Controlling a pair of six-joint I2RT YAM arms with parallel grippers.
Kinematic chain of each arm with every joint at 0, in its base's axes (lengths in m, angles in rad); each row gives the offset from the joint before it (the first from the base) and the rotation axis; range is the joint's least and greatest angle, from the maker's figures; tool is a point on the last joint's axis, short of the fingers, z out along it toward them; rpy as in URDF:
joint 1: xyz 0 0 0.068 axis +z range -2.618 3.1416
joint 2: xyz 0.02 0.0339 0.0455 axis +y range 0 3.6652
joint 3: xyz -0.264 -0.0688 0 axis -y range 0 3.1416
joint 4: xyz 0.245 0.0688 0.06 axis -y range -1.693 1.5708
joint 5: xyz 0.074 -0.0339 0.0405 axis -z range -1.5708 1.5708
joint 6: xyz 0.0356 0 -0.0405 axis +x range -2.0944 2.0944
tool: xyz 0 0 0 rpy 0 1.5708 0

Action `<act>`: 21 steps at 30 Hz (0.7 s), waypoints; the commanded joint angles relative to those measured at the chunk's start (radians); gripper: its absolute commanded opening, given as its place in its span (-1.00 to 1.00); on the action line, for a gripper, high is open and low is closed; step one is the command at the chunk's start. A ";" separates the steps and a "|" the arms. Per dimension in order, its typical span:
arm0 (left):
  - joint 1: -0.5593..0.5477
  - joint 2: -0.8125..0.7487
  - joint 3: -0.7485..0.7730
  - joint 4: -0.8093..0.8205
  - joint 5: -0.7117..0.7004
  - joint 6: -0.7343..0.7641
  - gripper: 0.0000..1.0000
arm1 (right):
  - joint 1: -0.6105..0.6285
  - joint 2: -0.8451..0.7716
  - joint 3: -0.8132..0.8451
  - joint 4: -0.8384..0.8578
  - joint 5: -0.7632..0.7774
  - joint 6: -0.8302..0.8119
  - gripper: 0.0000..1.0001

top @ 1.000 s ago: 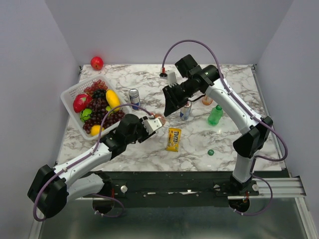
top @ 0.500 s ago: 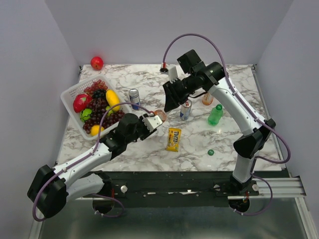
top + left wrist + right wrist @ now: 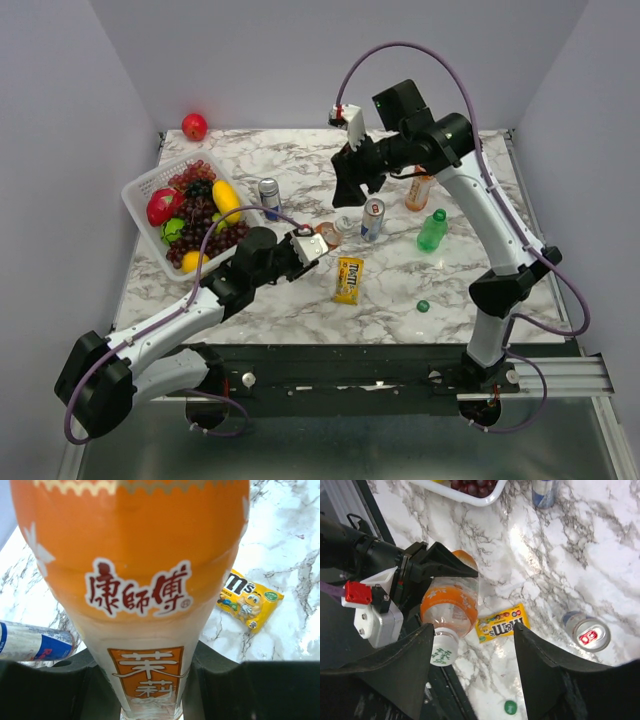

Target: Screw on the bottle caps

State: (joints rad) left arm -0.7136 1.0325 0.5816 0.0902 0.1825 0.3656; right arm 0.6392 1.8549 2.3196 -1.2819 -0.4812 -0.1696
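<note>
My left pincer (image 3: 320, 242) pinches the orange bottle (image 3: 451, 602) over the middle of the worktop (image 3: 260, 150), neck pointing up. My right pincer (image 3: 348, 198) hangs spread straight above its white cap (image 3: 443, 650).

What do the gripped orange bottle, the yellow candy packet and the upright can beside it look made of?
Orange bottle: probably clear glossy plastic, see-through near the neck, wrapped in a printed label.
Candy packet: thin glossy film, judging by its crinkles.
Can: likely metal, with a shiny silver top.
</note>
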 commanded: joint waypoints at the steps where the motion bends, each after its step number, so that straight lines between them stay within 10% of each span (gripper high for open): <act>1: 0.026 0.001 0.046 -0.029 0.144 0.044 -1.00 | -0.061 -0.130 -0.058 0.045 -0.166 -0.343 0.44; 10: 0.066 0.090 0.159 -0.213 0.351 0.213 -1.00 | -0.052 -0.485 -0.604 0.179 -0.321 -1.063 0.54; 21: 0.066 0.110 0.205 -0.241 0.373 0.245 -1.00 | 0.030 -0.479 -0.649 0.116 -0.301 -1.223 0.39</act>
State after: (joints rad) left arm -0.6537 1.1435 0.7479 -0.1238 0.5087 0.5831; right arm 0.6449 1.3643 1.6726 -1.1301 -0.7677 -1.2835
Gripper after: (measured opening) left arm 0.480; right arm 0.713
